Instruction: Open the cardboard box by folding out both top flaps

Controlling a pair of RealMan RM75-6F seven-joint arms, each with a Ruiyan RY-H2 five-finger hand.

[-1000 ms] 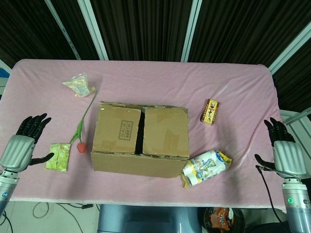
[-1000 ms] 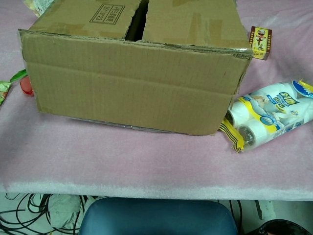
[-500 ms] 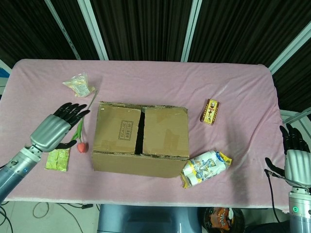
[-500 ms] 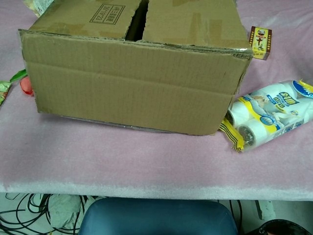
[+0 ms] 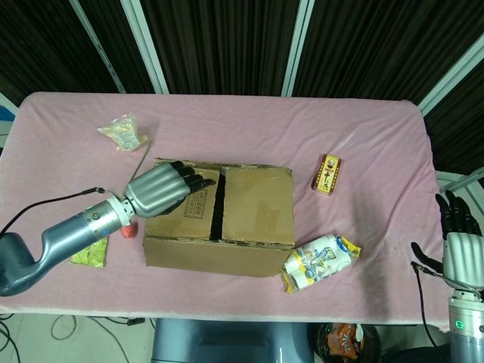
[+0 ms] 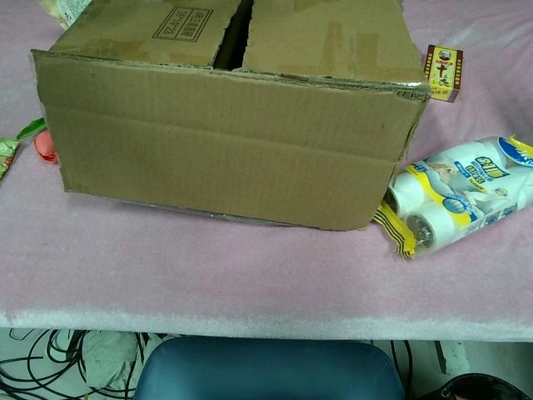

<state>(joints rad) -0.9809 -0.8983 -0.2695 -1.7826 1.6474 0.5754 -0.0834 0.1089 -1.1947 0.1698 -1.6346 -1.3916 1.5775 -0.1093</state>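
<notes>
A: Where are the left hand's (image 5: pixel 160 190) fingers (image 5: pixel 190 178) lying?
B: Apart, empty, reaching over the cardboard box's (image 5: pixel 219 218) left flap (image 5: pixel 185 198).

A: And the right hand (image 5: pixel 461 252)?
B: Fingers spreading upward, holding nothing, off the table's (image 5: pixel 249 128) right edge. The box is sitting mid-table, both flaps lying flat.

Cardboard box (image 6: pixel 233 142) seen up close, both top flaps (image 6: pixel 333 37) closed, dark gap between. Tissue pack (image 6: pixel 454 196) parked just beside right corner.
</notes>
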